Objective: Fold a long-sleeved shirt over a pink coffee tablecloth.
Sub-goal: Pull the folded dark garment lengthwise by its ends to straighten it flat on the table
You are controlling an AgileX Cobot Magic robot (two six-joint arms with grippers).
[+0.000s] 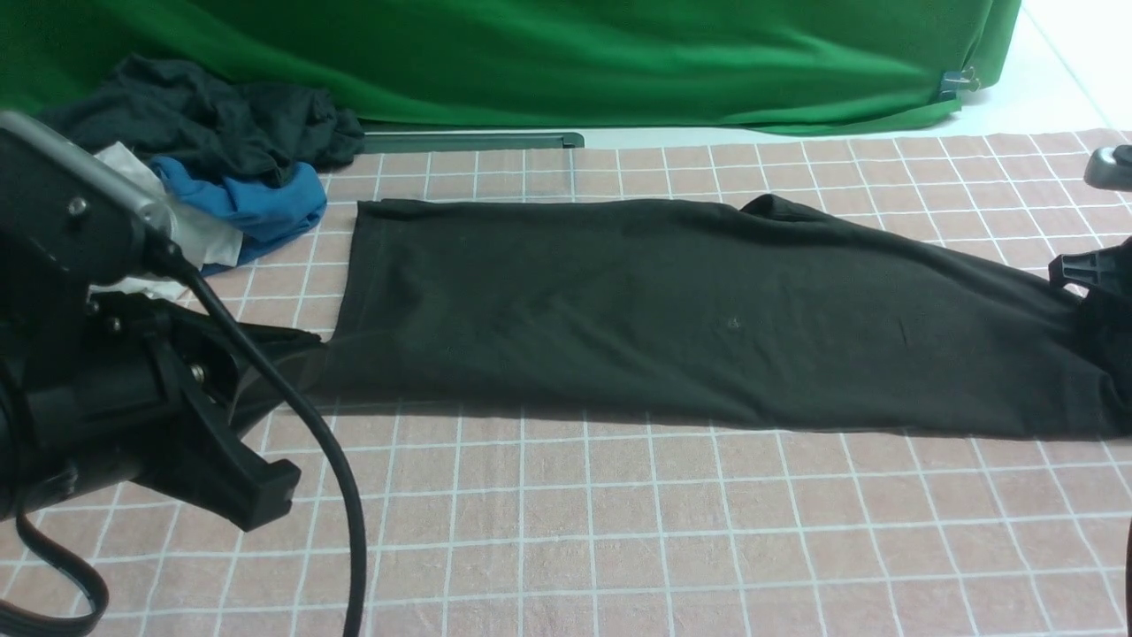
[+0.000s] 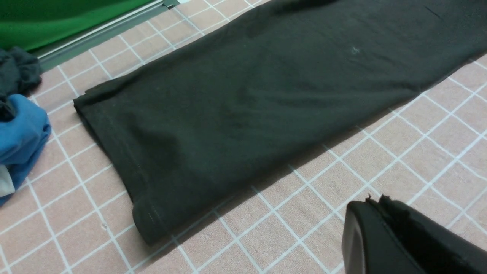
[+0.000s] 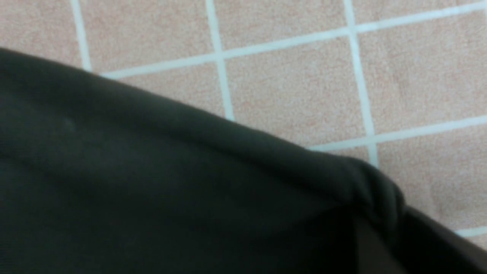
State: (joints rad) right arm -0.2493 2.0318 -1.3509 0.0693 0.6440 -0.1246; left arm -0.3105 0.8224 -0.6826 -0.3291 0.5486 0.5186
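The left gripper (image 2: 374, 203) is clenched on nothing; the shirt (image 1: 672, 310) hem lies near its jaws, flat on the pink tablecloth (image 1: 619, 531). At the right gripper (image 1: 1092, 270) fabric is bunched, but a grasp cannot be confirmed. A crosswise fold seems prepared: the 2 ends must be pinched first.

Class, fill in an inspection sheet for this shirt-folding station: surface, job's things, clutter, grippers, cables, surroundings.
Surface: pink tablecloth with a white grid, lying flat.
Job's things: black long-sleeved shirt, laid as a long band across the tablecloth.
Clutter: heap of dark grey, blue and white garments at the far left, just apart from the shirt.
Grippers: left gripper shut, empty, over the tablecloth near the shirt's hem; right gripper at the shirt's right end, jaws hidden by fabric.
Cables: black cable hangs in a loop at the near left.
Surroundings: green cloth backdrop; grey rail at its foot.
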